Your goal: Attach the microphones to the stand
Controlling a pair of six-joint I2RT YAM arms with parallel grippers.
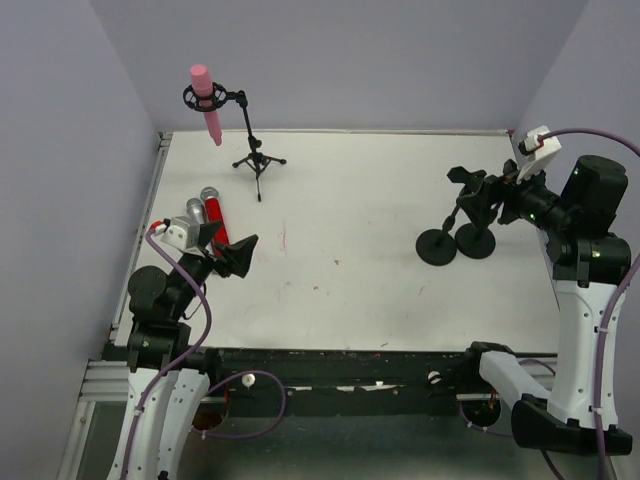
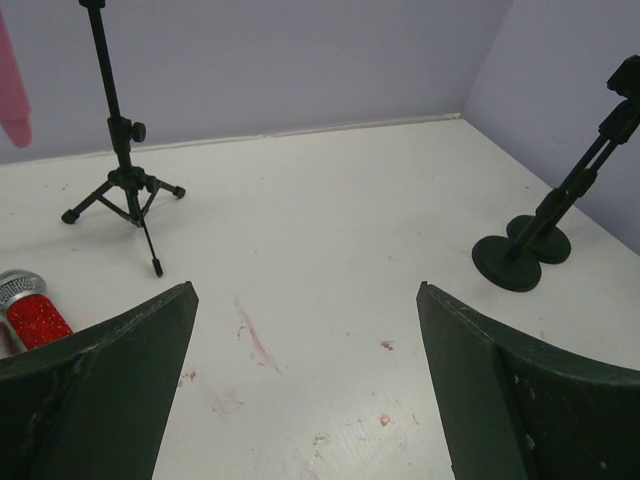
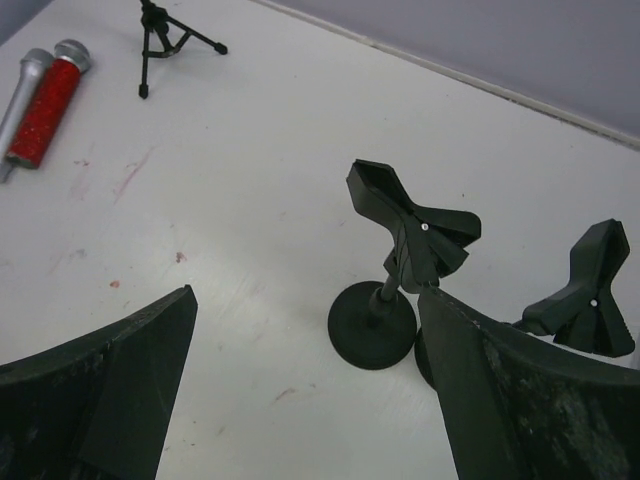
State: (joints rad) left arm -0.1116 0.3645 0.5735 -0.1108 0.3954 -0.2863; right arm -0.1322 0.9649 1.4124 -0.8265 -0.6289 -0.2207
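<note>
Pink microphone (image 1: 206, 102): sitting head-up in the ring mount of the tripod stand (image 1: 258, 158), at the table's 11 o'clock corner, its tail hanging below the ring
Red microphone (image 1: 215, 218): lying flat at the table's 9 o'clock edge, its silver mesh head pointing toward 12
Silver-grey microphone (image 1: 194, 210): lying parallel just beside the red one, on its 9 o'clock side
Table (image 1: 350, 200): white, showing faint reddish smears near the middle
Inner clip stand (image 1: 437, 247): standing on its round base at 3 o'clock
Outer clip stand (image 1: 477, 241): standing just beside it, toward 3
Left gripper (image 2: 305, 290): hovering at 8 o'clock near the two lying microphones, jaws spread wide, gripping nothing
Right gripper (image 3: 308, 293): hovering over the clip stands, jaws spread wide, gripping nothing
</note>
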